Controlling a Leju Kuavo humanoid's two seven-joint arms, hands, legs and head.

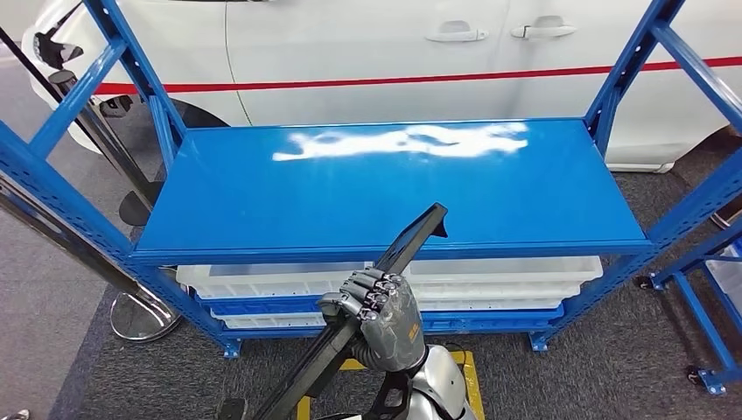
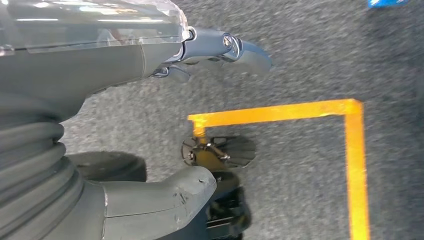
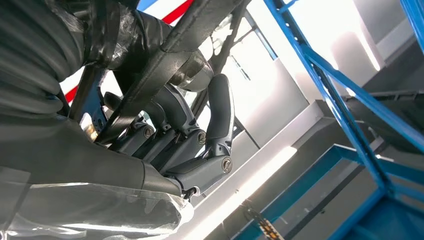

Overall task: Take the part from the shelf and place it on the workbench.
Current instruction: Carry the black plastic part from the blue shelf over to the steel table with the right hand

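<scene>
- Right hand (image 1: 378, 308) grips the long black part (image 1: 367, 306) near its middle, tip slanting over the blue shelf (image 1: 262, 201).
- Left hand (image 2: 150, 200) hangs, fingers apart, holding nothing.
- The part's long ends could snag the frame while turning.

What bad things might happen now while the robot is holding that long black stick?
1. The right robot hand holds the black part near its middle, so both long ends stick out. The upper tip sits over the blue shelf edge and might knock it if the arm swings.
2. The part is tilted in the grip; it may slip through the fingers.
3. The white car stands close behind the shelf, so a wide swing might scratch it.
</scene>
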